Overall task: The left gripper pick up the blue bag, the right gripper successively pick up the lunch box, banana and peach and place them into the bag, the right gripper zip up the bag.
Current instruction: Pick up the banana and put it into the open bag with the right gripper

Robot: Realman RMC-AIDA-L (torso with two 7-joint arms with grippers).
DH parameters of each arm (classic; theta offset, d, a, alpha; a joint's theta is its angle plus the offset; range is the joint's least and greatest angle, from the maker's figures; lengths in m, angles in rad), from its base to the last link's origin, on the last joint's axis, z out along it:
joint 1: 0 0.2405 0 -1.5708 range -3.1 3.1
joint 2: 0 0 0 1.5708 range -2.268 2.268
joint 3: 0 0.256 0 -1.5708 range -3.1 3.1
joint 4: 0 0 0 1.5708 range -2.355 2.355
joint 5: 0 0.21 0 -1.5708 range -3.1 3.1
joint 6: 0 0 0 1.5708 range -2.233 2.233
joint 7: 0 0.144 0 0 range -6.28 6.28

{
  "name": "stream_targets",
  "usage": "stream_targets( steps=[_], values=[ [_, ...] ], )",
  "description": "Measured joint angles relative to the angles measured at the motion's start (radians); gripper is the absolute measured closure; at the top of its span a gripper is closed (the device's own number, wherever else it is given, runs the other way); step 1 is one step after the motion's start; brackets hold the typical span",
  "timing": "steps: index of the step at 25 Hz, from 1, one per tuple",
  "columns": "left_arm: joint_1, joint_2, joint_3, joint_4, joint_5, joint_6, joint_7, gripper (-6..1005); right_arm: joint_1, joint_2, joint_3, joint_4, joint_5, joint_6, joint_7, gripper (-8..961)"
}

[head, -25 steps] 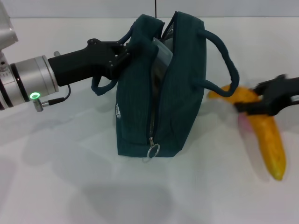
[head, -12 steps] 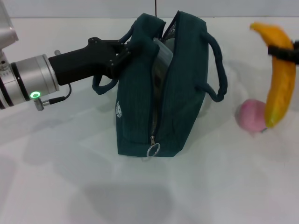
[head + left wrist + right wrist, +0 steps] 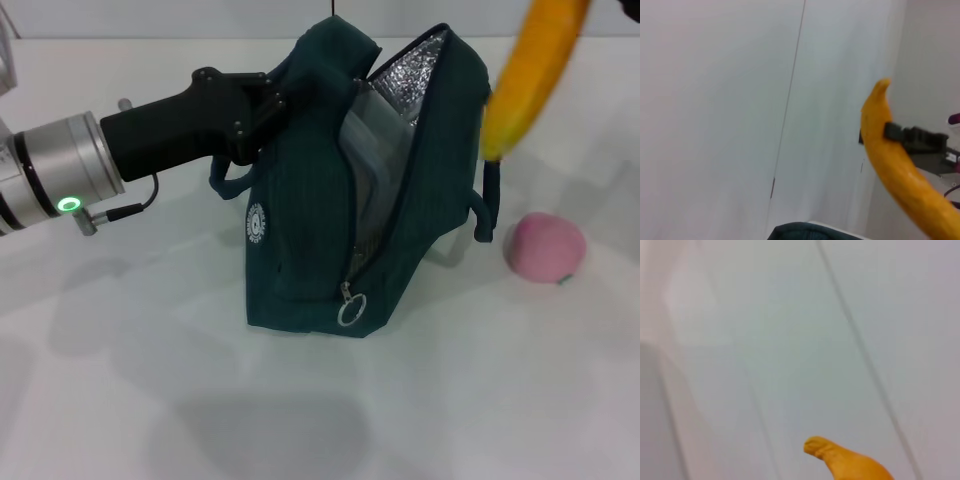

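My left tool (image 3: 268, 112) is clamped on the blue bag (image 3: 300, 230), holding its mouth open on the desk (image 3: 130, 380). My right tool (image 3: 900, 135) grips the banana (image 3: 525, 85), which hangs above the bag's right edge; the peach (image 3: 545, 247) lies beside it.

My banana (image 3: 528, 75) hangs above the blue bag (image 3: 390, 200), whose gaping foil-lined mouth offers passage; the lunch box (image 3: 370, 150) fills its left side, the peach (image 3: 545, 247) sits right.
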Motion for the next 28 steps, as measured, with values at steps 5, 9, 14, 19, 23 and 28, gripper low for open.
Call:
stream_targets(
  steps=[5, 9, 14, 19, 23, 28],
  values=[
    [-0.003, -0.002, 0.000, 0.000, 0.001, 0.001, 0.000, 954, 0.097, 0.005, -0.070, 0.114, 0.044, -0.029, -0.097, 487],
    [-0.006, -0.003, 0.000, 0.001, 0.003, 0.000, 0.000, 954, 0.164, 0.006, -0.193, 0.154, 0.069, 0.073, -0.167, 487],
    [-0.008, -0.004, 0.000, 0.002, 0.004, -0.001, 0.000, 954, 0.201, 0.006, -0.336, 0.162, 0.093, 0.164, -0.203, 487],
    [-0.007, -0.004, 0.000, 0.020, 0.003, -0.003, 0.006, 954, 0.193, 0.006, -0.425, 0.184, 0.160, 0.191, -0.235, 473],
    [-0.002, -0.002, 0.000, 0.025, 0.001, -0.004, 0.011, 954, 0.166, 0.006, -0.472, 0.197, 0.223, 0.179, -0.271, 462],
    [0.000, -0.002, 0.000, 0.024, 0.003, -0.004, 0.011, 954, 0.129, 0.006, -0.478, 0.196, 0.248, 0.160, -0.275, 448]
  ],
)
